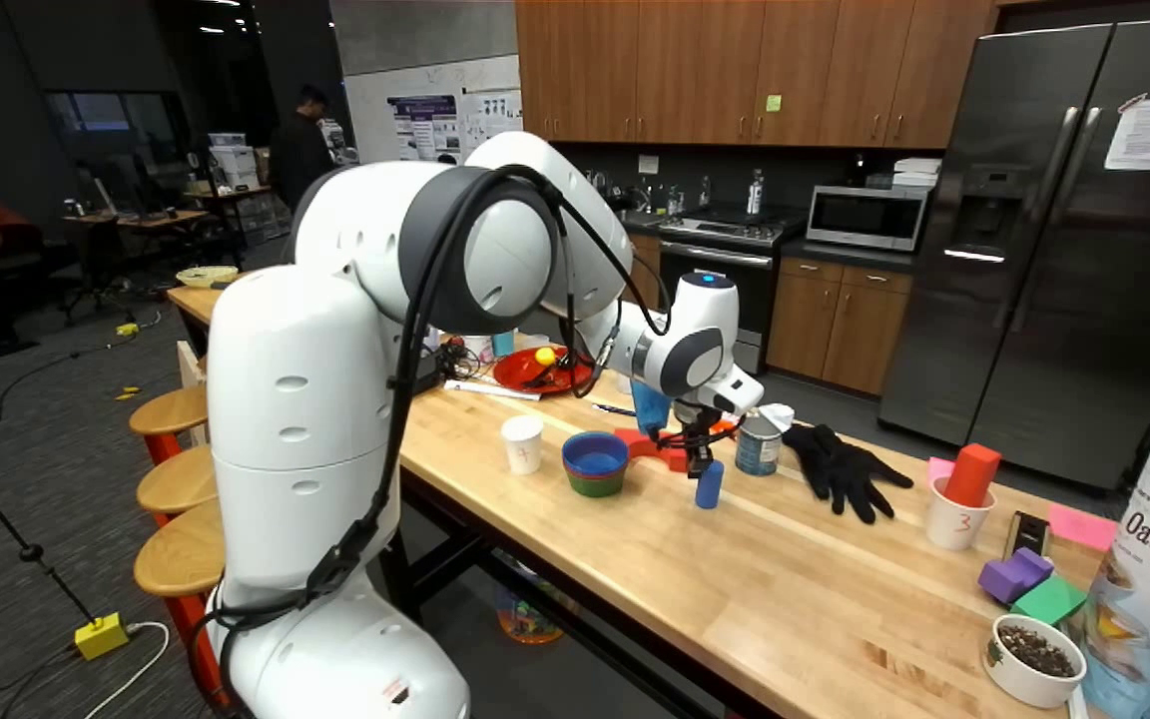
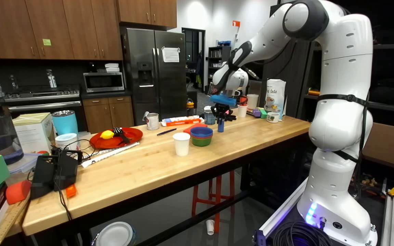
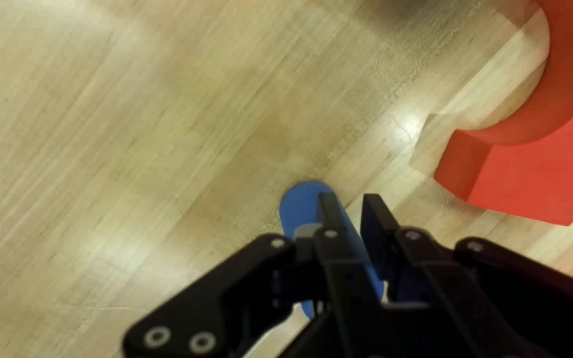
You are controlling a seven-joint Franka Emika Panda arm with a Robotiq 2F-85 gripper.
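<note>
Claw [image 3: 350,201] at the top of an upright round blue block [image 1: 709,487], jaws nearly together (can't tell whether they grip it). Red block [image 3: 537,174] near, apart, on the table [image 1: 785,599].

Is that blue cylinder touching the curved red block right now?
Apart. The wrist view shows it plainly: a strip of bare wooden tabletop lies between the blue cylinder and the curved red block.

The arm [image 1: 310,399] arches outward, its gripper [image 3: 350,199] pointing downward (fingers [image 3: 376,215] only narrowly apart).
</note>
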